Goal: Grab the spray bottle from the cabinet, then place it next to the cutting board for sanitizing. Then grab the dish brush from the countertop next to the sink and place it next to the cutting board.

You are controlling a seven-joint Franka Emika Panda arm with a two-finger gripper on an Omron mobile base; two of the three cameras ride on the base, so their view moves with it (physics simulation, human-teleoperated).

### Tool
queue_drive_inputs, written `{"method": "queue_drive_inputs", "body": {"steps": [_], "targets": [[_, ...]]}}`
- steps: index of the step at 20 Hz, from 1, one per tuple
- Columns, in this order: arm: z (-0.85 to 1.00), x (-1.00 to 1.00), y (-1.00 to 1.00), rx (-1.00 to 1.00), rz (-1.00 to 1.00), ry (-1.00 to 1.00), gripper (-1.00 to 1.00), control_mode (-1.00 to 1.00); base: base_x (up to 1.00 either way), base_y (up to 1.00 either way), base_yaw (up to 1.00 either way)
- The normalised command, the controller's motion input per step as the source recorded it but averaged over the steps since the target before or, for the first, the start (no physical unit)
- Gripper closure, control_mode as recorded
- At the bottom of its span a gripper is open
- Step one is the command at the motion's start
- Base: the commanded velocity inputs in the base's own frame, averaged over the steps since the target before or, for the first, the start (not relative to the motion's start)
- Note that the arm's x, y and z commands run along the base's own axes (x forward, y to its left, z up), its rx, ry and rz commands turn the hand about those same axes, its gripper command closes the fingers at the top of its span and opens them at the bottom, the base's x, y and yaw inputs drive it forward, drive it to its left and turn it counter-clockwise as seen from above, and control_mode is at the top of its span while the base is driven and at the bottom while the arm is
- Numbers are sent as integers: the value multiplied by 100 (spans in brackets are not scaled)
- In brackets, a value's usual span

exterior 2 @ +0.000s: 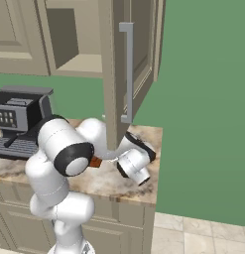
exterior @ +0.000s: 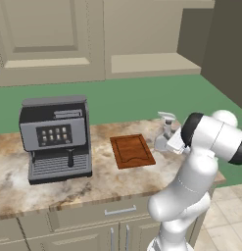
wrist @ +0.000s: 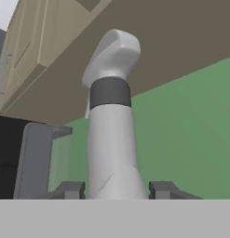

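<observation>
Gripper: closed partway on the bottle, one fingertip on each side of its lower body; the hand is low over the counter, right of the board.
Bottle: held between the fingers, roughly upright, nozzle up. In the left base view the bottle is just right of the board, at or just above the counter; I cannot tell whether its base touches.
Step in hand: judged to be setting the bottle down beside the board.
How to do it well: lower straight until the base sits flat, then part the fingers evenly so neither side tips it. Keep the bottle beside the board, not on it. Lift clear above the nozzle before swinging away.
Board: flat on the counter, between bottle and coffee machine.
Counter: free stone around the bottle, though the right edge is near; do not drift that way.
Coffee machine: left of the board, well apart from the bottle.
Cabinet: door open above the hand; rise with care under it.
Brush: second half not yet begun.
</observation>
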Motion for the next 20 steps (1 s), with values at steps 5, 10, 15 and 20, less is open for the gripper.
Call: {"method": "queue_drive_inputs", "body": {"steps": [5, 10, 15, 20], "targets": [[-19, 0, 0, 0, 0, 0, 100, -100, 0, 0, 0], [-20, 2, 0, 0, 0, 0, 100, -100, 0, 0, 0], [-27, 7, 0, 0, 0, 0, 100, -100, 0, 0, 0], [-26, 0, 0, 0, 0, 0, 100, -100, 0, 0, 0]]}}
